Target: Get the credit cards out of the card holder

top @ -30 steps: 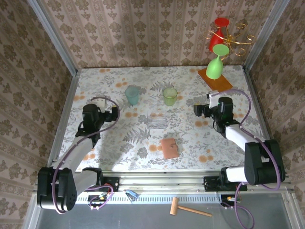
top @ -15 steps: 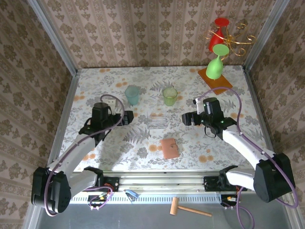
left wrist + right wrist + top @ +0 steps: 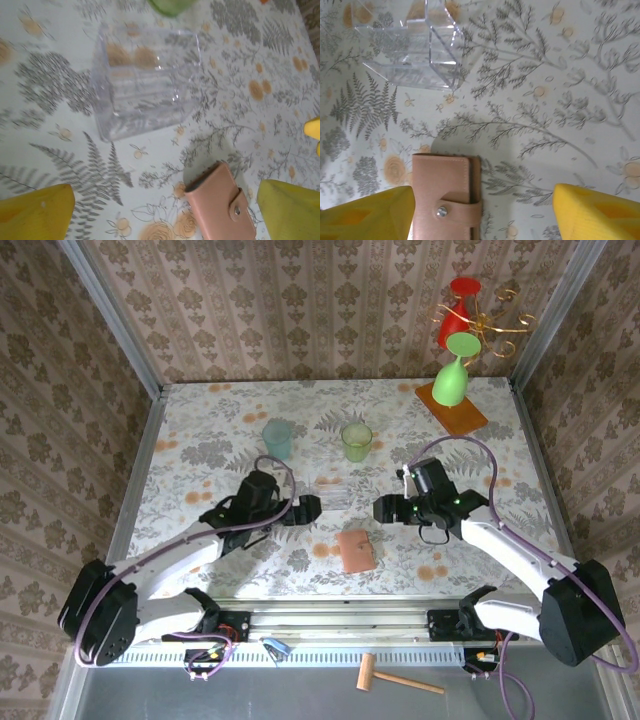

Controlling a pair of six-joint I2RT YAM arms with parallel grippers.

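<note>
Scene: Two robot arms lean in over a floral-print table, closing on a tan card holder that lies near the front edge.
Card holder: It lies flat and closed, its strap snapped shut with a metal stud, just in front of a clear plastic tray. The credit cards are presumably inside.
Left fingers: The left fingers are spread wide and hold nothing, up and to the left of the holder.
Right fingers: The right fingers are also spread wide and empty, above the holder and straddling it in the wrist view.
Step in hand: Judged as the approach, before any grasp.
Doing it well: One arm should pin the holder's body flat while the other catches the strap's free end and peels it off the stud. The lift should be slow, so the light holder does not skid or flip.
Risk: The thin leather sits flush on the table, so fingers may slide over its edge.
Writing: No brand, label or lettering is legible on the holder, the stud or the tray.
</note>
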